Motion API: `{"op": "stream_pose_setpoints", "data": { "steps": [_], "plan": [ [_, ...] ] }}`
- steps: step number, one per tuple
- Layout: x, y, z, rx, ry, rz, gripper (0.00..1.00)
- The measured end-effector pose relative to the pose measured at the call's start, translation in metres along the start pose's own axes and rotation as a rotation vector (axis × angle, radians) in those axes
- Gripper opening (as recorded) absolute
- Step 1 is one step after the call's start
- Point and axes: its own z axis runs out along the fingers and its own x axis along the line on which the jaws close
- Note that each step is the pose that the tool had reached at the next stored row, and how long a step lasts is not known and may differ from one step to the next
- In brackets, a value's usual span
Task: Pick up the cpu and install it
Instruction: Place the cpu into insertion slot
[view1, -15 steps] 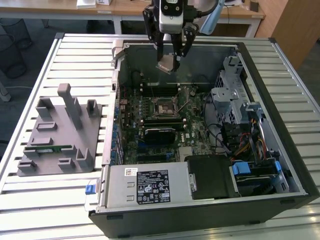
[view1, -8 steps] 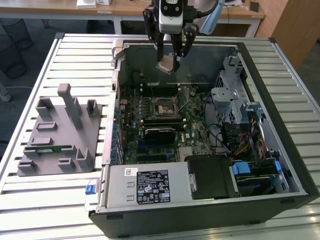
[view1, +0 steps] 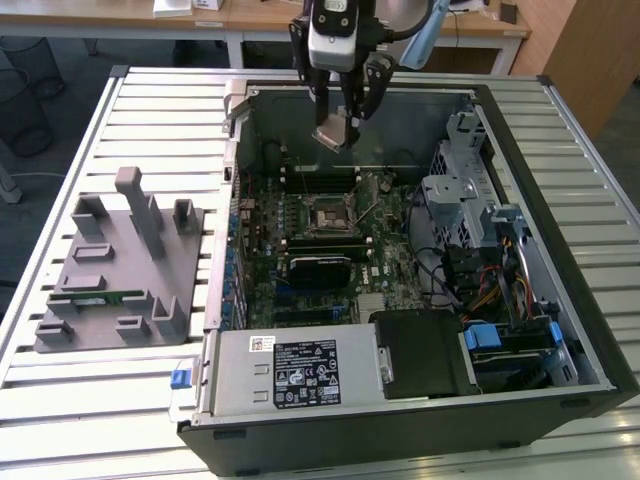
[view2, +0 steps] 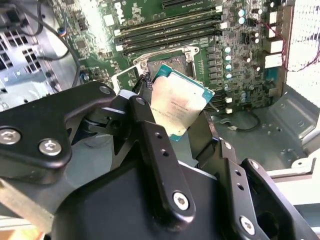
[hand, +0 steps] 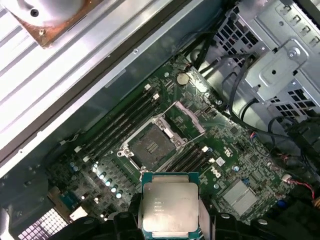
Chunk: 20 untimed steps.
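Holding: gripper (view1: 343, 118) clamped on the cpu (view1: 334, 135) by opposite edges, chip tilted.
Position: over the case (view1: 560, 330), above the socket (view1: 327, 214).
Carry: I'd level it, match the corner mark, avoid dragging across pins.

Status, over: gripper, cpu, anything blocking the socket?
Gripper shut on cpu. Cpu aloft, not yet in socket. Socket bare, nothing seen in the way.

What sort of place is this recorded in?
Likely a robotics lab bench for PC assembly: an open computer case on a slatted metal table, a grey fixture beside it, desks behind. The gripper holds the cpu over the motherboard.
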Motion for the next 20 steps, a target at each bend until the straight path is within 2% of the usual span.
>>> {"op": "stream_pose_setpoints", "data": {
  "steps": [20],
  "plan": [
    [0.0003, -0.0002, 0.0086, 0.0106, -0.0111, 0.325, 0.53]
  ]
}}
